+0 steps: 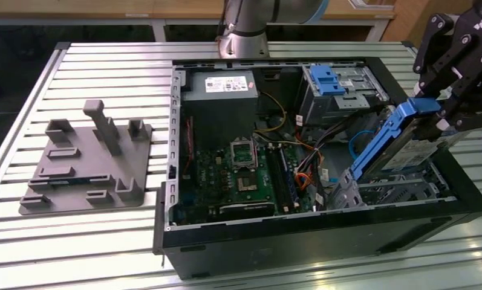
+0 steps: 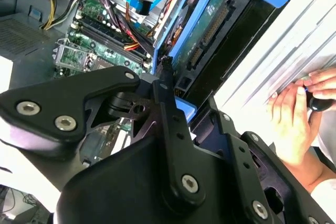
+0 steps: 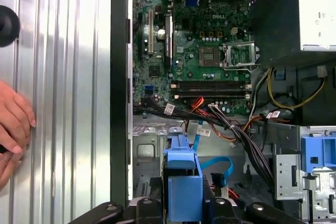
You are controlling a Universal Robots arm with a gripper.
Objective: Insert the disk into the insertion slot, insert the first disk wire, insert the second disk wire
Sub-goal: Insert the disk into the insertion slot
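Observation:
The disk [image 1: 395, 145], silver in a bright blue carrier, hangs tilted over the exterior view's right end of the open computer case. Its lower end dips into the insertion slot [image 1: 402, 192], a perforated silver cage at the case's near right corner. My gripper [image 1: 439, 115] is shut on the carrier's upper blue end. In the second wrist view the black fingers [image 2: 167, 85] clamp the disk [image 2: 207, 24] edge-on. The first wrist view has the blue carrier [image 3: 181, 179] above the cage [image 3: 149, 150]. A loose blue flat cable [image 3: 219, 167] and a black wire bundle [image 3: 247, 145] lie beside the cage.
A taller bay with a blue latch [image 1: 325, 81] stands behind the cage. The motherboard [image 1: 241, 175] and power supply [image 1: 219, 87] fill the case. A grey fixture [image 1: 87, 160] sits on the slatted table at the exterior view's left. A person's hand [image 3: 13, 124] rests on the table beside the case.

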